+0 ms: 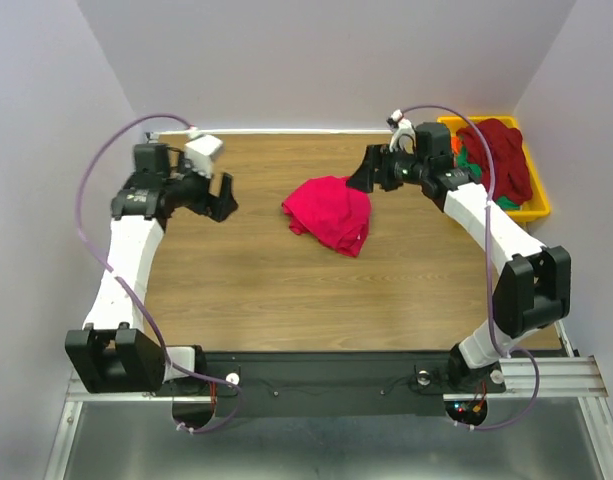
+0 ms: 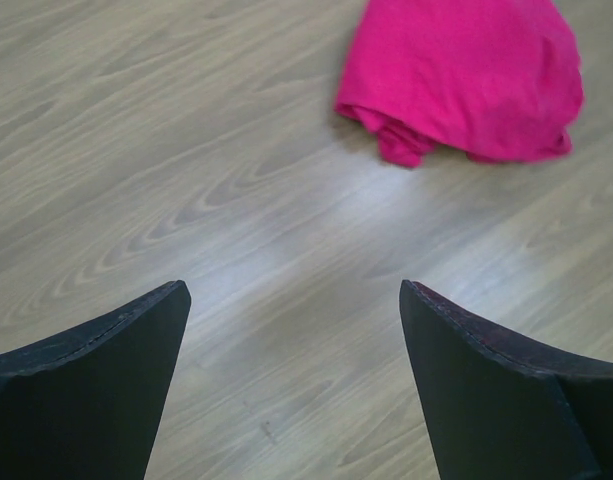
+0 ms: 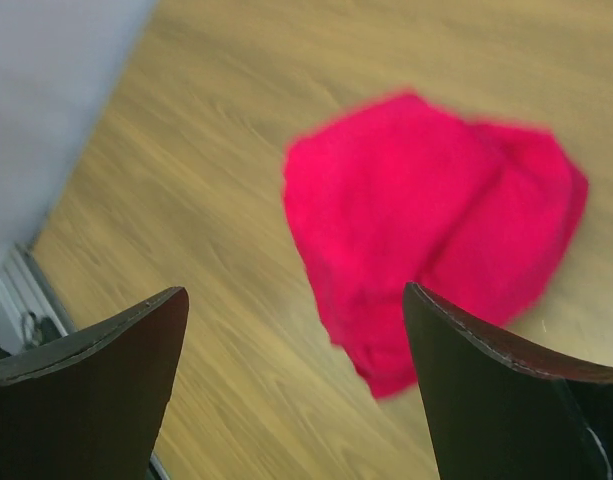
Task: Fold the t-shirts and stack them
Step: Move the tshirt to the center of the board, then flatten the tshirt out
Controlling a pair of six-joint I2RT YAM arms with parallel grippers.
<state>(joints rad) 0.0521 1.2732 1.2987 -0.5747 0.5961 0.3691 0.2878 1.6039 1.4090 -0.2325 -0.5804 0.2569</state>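
In the top view, the crimson-pink t-shirt (image 1: pixel 329 213) lay crumpled in a loose heap on the wooden table (image 1: pixel 266 290), a little toward 1 o'clock from the table's centre. The left gripper (image 1: pixel 221 198) hung above the board at about 9 o'clock from the heap, well apart from it, its fingers spread and nothing between them. The right gripper (image 1: pixel 364 175) hovered just beside the heap's 1 o'clock edge. From this angle I could not tell whether it touched the cloth. At the table's 2 o'clock corner stood the yellow tray (image 1: pixel 539 205). In it a dark maroon t-shirt (image 1: pixel 501 155) was piled on top, with a bit of green t-shirt (image 1: pixel 469 160) showing at the 9 o'clock side.

In the left wrist view, the left gripper (image 2: pixel 293 290) had its two dark fingers (image 2: pixel 106 380) spread wide over bare wood. The crimson-pink t-shirt (image 2: pixel 466 75) lay at about 1 o'clock from the gap, well clear of both fingertips, with its bunched folds turned toward the camera.

In the right wrist view, which was somewhat blurred, the right gripper (image 3: pixel 296 292) also stood spread wide and held nothing. The crimson-pink t-shirt (image 3: pixel 426 220) lay on the table below and beyond the fingertips, at about 1 o'clock from the gap, and its lower part reached down between the two fingers. The pale wall (image 3: pixel 46 80) filled the 10 o'clock corner.
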